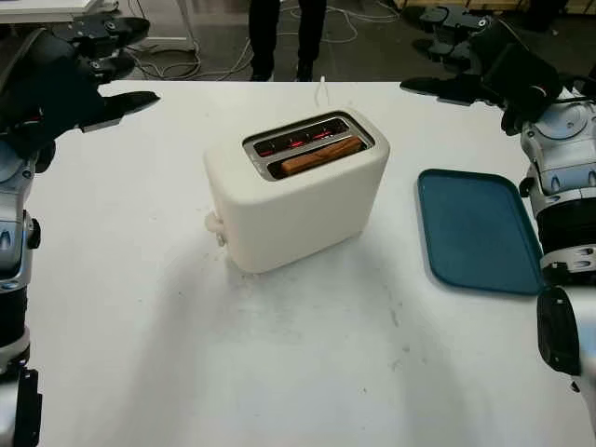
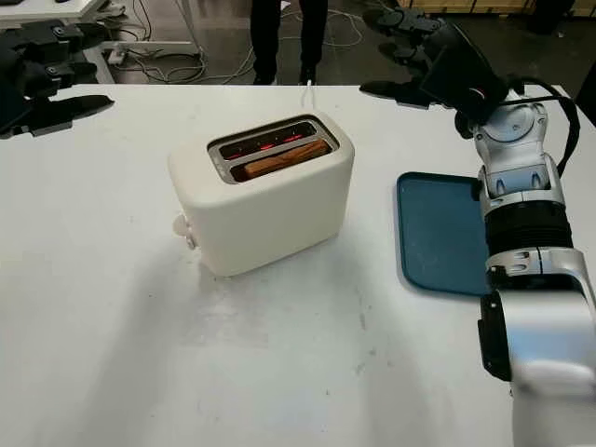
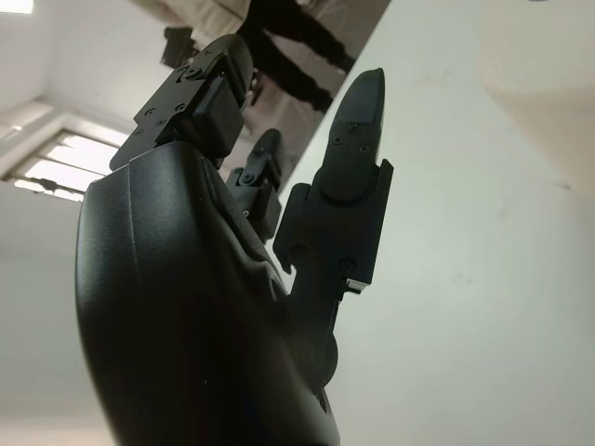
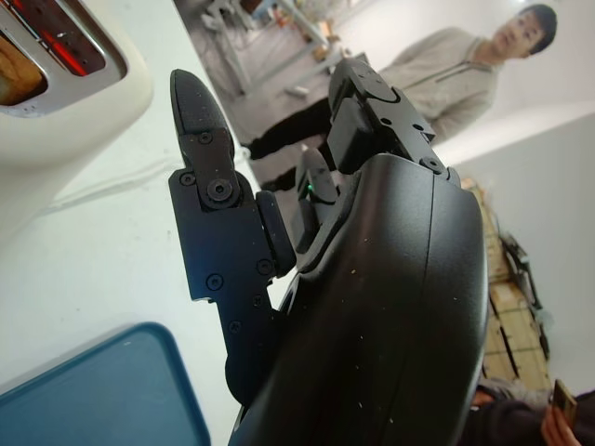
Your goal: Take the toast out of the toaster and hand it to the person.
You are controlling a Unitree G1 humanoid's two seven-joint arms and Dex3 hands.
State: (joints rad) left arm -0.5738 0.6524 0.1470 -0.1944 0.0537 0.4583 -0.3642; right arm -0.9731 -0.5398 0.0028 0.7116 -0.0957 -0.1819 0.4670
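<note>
**Toast still in the slot, both hands raised and empty**

We are at the very start: the toast [image 1: 319,155] sits low in the near slot of the cream toaster [image 1: 296,191], which stands mid-tabletop [image 1: 279,354], and the far slot glows red. Our left hand [image 1: 88,79] is up at the far left corner, open and holding nothing; our right hand [image 2: 424,56] is up at the far right, above the tabletop's back edge, likewise open and empty. A blue tray [image 1: 480,228] lies to the right of the toaster, apart from it. The person [image 1: 279,37] stands beyond the far edge.

We judge the next move to be a reach down to the slot, pinching the toast's exposed top edge without touching the hot metal rim.
</note>
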